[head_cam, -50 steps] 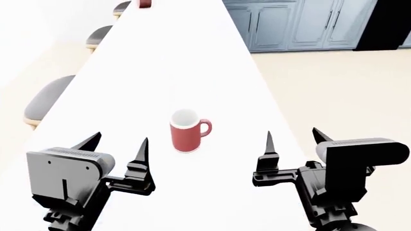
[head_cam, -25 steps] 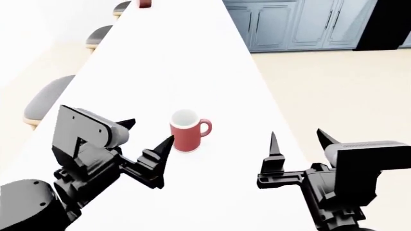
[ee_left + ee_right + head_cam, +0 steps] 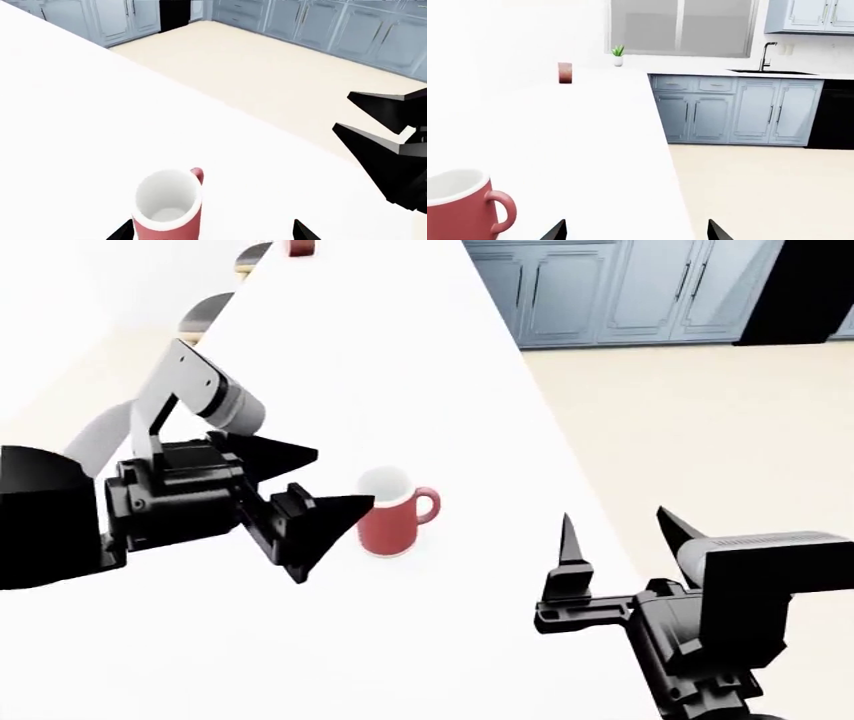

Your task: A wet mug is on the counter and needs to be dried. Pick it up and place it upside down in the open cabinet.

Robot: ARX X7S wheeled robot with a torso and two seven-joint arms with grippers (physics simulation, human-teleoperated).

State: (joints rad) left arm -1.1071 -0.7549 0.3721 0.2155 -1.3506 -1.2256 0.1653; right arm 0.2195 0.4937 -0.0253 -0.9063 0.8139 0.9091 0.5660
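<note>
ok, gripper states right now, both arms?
Left gripper: open, fingers beside the mug, not holding it.
Right gripper: open, empty, away from the mug.

Blue-grey cabs (image 3: 730, 112), cream floor (image 3: 694, 430)

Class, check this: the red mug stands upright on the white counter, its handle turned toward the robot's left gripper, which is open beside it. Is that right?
Not quite. The head view shows the mug upright on the counter with its handle turned away from the open left gripper, toward the right gripper.
</note>
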